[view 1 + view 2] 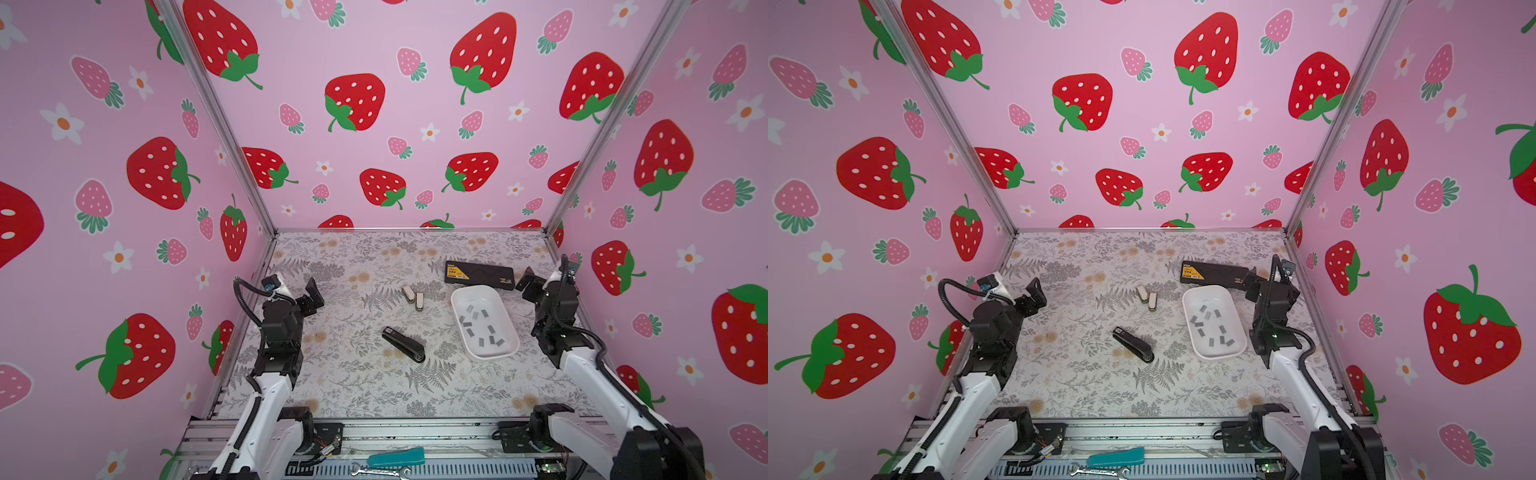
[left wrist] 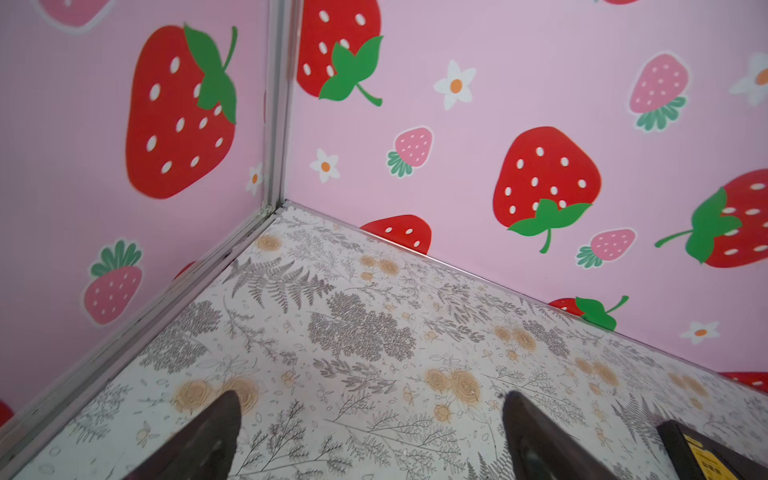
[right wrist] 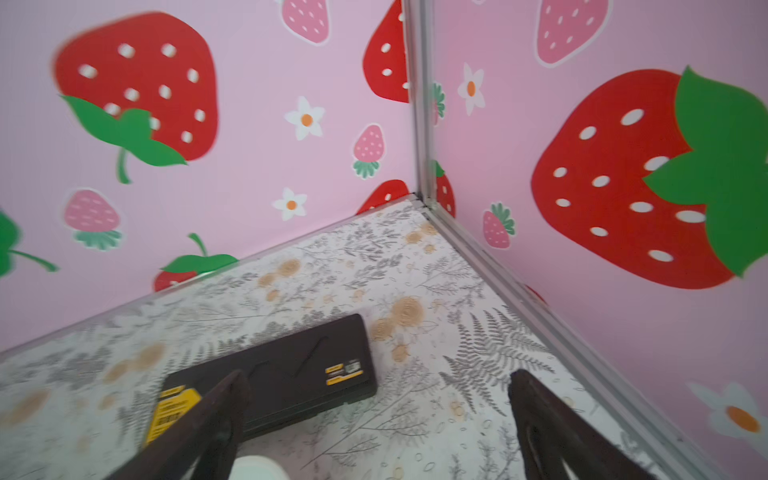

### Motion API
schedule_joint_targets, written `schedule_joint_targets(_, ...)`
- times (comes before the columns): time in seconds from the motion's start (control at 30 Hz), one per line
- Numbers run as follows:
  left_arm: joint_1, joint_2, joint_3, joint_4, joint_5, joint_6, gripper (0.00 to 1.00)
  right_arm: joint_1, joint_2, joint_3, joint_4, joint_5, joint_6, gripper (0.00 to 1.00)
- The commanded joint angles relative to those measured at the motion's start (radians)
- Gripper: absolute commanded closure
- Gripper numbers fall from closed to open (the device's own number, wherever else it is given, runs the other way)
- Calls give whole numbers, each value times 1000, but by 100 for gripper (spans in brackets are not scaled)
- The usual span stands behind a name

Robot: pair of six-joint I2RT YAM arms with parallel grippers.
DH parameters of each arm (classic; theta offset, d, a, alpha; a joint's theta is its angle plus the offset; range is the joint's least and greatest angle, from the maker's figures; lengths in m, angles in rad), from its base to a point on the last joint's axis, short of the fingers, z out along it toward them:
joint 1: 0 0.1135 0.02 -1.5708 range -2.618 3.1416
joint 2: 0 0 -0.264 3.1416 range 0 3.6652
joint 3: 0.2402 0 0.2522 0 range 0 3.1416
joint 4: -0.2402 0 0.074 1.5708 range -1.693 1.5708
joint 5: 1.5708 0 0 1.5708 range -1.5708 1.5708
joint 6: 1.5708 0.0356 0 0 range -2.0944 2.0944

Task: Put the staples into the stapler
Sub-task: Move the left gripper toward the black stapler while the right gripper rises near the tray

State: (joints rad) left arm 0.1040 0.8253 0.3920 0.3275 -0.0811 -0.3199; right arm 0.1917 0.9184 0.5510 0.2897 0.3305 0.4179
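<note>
I am counting one black stapler (image 1: 404,344), about ten grey strips of the staples (image 1: 491,329), one white tray (image 1: 473,293) holding all of them, one black box (image 1: 478,274) with a yellow label, and two small pale pieces (image 1: 408,293) lying side by side.

Both arms are reaching forward from the near rail, elbows bent, wrists raised off the floral table (image 1: 353,395). The left pincer (image 1: 314,291) is hanging with its jaws spread wide and gripping nothing; only bare table is showing between its fingers (image 2: 216,432). The right pincer (image 1: 524,281) is likewise standing wide apart and empty, its tips pointing at the box's end; whether they are touching it I cannot tell.

The stapler is lying flat between the two pincers, nearer the rail than both. The tray of staples is sitting just beside the right pincer, on its inner side.

The right pincer is working close to the right wall and far corner, with little room outward. The left pincer is facing open table running to the far left corner, with the left wall close on its outer side.
</note>
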Motion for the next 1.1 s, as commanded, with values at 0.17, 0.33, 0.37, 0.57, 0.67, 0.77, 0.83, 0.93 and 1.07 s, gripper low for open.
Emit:
schedule_joint_targets(0.17, -44, -18, 141, -173, 276, 50, 1, 34, -365, -184, -73, -324, 34, 1)
schedule_joint_targets(0.33, -239, 51, 284, -275, 177, 94, 1, 34, -426, -199, -105, -270, -27, 1)
schedule_joint_targets(0.37, -272, 84, 337, -300, 170, 103, 1, 34, -422, -184, -108, -306, -38, 1)
schedule_joint_targets(0.57, -442, 282, 702, -509, 266, 340, 0, 35, -422, -153, -104, -447, -58, 1)
schedule_joint_targets(0.67, -464, 348, 845, -596, 367, 451, 0, 34, -434, -165, -111, -455, -70, 1)
schedule_joint_targets(0.77, -496, 381, 907, -673, 456, 629, 2, 34, -422, -145, -154, -461, -76, 1)
schedule_joint_targets(0.83, -513, 377, 889, -707, 526, 739, 4, 35, -437, -138, -209, -511, -96, 1)
schedule_joint_targets(0.93, -553, 350, 800, -772, 669, 1026, 15, 34, -497, -169, -179, -555, -63, 1)
schedule_joint_targets(1.07, -631, 335, 740, -887, 757, 1271, 14, 34, -552, -164, -220, -587, -43, 1)
